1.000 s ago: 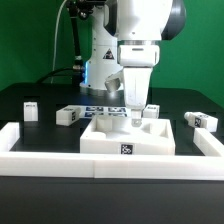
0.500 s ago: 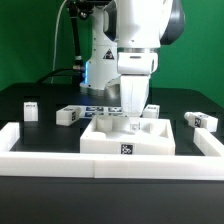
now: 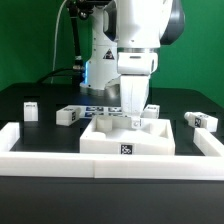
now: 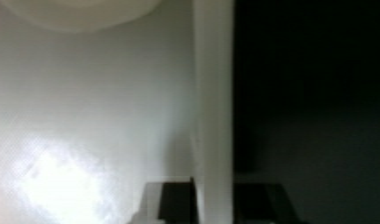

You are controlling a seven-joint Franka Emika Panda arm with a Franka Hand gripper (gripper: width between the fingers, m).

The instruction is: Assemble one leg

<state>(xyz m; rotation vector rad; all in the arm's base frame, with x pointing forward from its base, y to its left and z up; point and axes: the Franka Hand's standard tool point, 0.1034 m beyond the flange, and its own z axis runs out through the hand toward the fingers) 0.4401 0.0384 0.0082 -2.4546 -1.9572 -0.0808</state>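
Observation:
In the exterior view my gripper (image 3: 133, 116) points straight down onto the far part of the large flat white square panel (image 3: 110, 137), which carries a tag on its front face. It is shut on the panel's raised far rim. In the wrist view the panel's rim shows as a long white strip running out from between the dark fingers (image 4: 174, 200) of the gripper (image 4: 215, 203), with the pale panel (image 4: 80, 130) beside it.
Loose legs lie on the black table: two at the exterior view's left (image 3: 30, 108) (image 3: 67, 116), one beside the gripper (image 3: 151, 110), one at the right (image 3: 203, 120). White border rails (image 3: 110, 166) frame the front and sides. The marker board (image 3: 98, 110) lies behind the panel.
The hand sank slightly and seems to have turned a little a second ago. It has held still for the last half second.

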